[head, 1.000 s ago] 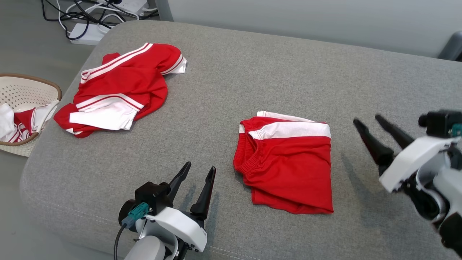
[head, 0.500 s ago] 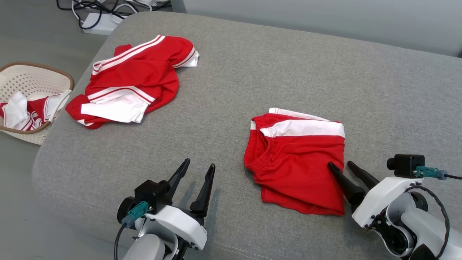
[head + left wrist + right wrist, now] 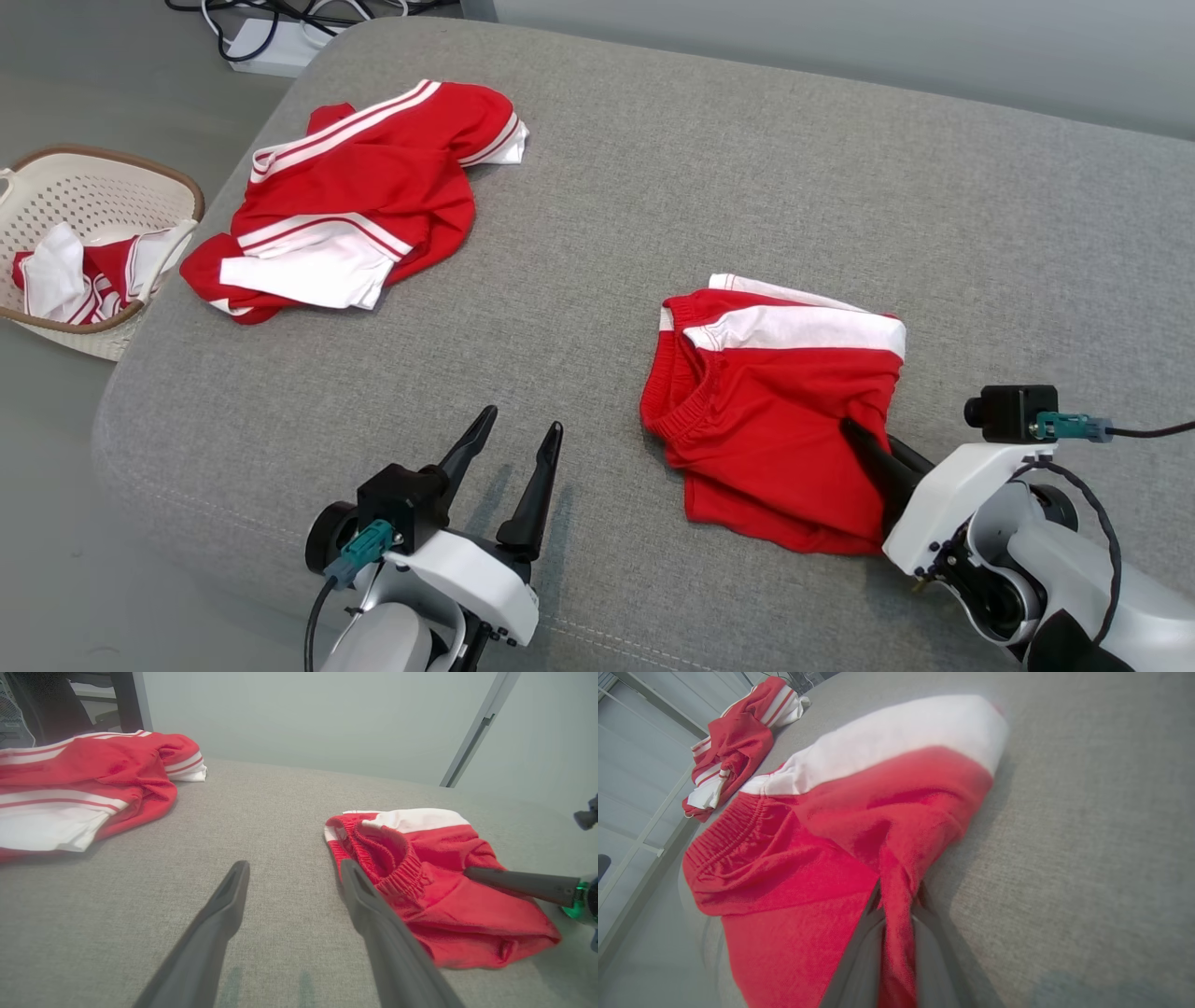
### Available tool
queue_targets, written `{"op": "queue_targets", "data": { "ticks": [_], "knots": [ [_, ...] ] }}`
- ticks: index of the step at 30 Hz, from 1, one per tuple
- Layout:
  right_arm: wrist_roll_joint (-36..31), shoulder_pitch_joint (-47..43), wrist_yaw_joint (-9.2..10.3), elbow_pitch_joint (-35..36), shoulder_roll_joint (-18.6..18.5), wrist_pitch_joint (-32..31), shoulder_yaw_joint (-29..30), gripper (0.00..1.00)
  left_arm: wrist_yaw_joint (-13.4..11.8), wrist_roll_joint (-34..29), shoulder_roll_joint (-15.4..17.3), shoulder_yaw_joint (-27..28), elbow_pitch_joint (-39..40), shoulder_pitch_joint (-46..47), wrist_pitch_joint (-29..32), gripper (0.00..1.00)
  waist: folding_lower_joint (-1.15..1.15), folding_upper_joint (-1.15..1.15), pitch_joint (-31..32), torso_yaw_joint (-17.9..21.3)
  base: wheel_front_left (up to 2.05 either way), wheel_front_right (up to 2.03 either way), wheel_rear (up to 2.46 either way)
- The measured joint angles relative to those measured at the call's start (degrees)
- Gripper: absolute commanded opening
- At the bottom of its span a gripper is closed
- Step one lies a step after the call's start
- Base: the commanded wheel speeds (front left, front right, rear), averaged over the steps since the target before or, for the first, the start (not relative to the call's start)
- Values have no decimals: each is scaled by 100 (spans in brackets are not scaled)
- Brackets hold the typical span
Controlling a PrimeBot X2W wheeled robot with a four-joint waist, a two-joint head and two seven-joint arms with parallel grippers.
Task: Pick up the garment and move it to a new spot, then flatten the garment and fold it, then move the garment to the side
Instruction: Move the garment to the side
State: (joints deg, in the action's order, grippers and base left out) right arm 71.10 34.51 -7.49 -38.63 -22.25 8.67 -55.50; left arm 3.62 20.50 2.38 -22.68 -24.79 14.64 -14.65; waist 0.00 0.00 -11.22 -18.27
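Note:
The garment, red shorts with a white band and an elastic waist, lies folded on the grey cushion, right of the middle. My right gripper is at its right edge, shut on a pinched ridge of red cloth. In the right wrist view the cloth rises between the two closed fingers of that gripper. My left gripper stands open near the front edge, left of the garment and apart from it. The left wrist view shows the left gripper, the garment and a right finger.
A second red and white garment lies crumpled at the cushion's far left. A pale perforated basket holding more red and white cloth sits off the left edge. Cables and a power strip lie on the floor behind.
My right gripper came down from the right onto the garment's right edge and shut on a pinch of cloth. The head camera shifted. The left gripper stayed put.

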Motion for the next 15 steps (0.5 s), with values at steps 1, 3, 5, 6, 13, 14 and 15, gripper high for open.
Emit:
{"op": "queue_targets", "data": {
  "ticks": [1,3,5,6,13,14,15],
  "knots": [
    [0,29,0,-30,4,12,-23,0,0,-16,1,1,-1,0,0,100,0,0,3,10,0,0,0],
    [0,44,0,-88,-2,85,-32,0,-18,-48,2,7,-3,0,0,100,0,0,9,42,0,0,0],
    [8,44,-1,-113,-22,167,-22,0,-38,-114,1,25,-4,0,0,100,0,0,31,97,0,0,0],
    [13,44,0,-118,-46,205,-9,0,-44,-159,2,34,-5,0,0,100,0,0,44,131,0,0,0],
    [105,14,0,-148,-265,397,115,0,-48,-427,3,162,-35,-1,0,100,0,0,170,515,0,0,0],
    [105,3,-1,-154,-282,399,119,0,-36,-461,4,178,-47,-1,0,100,0,0,188,592,0,0,0],
    [104,-1,0,-165,-300,417,127,0,-31,-491,3,203,-55,-1,0,100,0,0,205,678,0,0,0]
  ]
}}
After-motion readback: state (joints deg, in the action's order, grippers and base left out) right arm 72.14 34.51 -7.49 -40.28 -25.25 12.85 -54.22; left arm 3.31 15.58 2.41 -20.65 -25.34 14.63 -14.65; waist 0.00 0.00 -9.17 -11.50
